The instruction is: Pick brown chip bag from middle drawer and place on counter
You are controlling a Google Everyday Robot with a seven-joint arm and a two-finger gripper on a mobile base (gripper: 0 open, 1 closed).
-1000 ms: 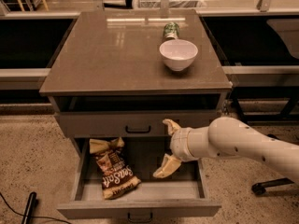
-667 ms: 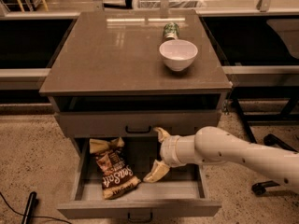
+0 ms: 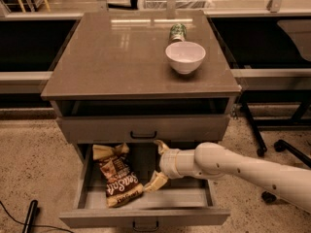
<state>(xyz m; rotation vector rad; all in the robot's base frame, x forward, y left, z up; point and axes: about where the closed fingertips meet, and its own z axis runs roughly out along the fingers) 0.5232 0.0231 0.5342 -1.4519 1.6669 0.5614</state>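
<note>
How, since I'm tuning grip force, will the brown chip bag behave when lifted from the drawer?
The brown chip bag looks crinkled and puffy, so probably light and floppy, deforming under a squeeze. Its shiny film may be slippery. It lies flat in the middle drawer, unlikely to roll. The hand hangs open beside it, inside the drawer.

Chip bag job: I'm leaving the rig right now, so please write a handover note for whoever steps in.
Gripper: jaws open, holding nothing, low inside the drawer, just right of the bag. Whether the nearer finger touches the bag, I cannot tell.
Bag: lying flat on the drawer floor, left half.
Drawer: pulled out.
Counter: holds a bowl and a can at the right rear; the left side is bare.
Done: drawer open, gripper brought to the bag.
Left: grasp the bag, lift it out, set it on the counter.
</note>
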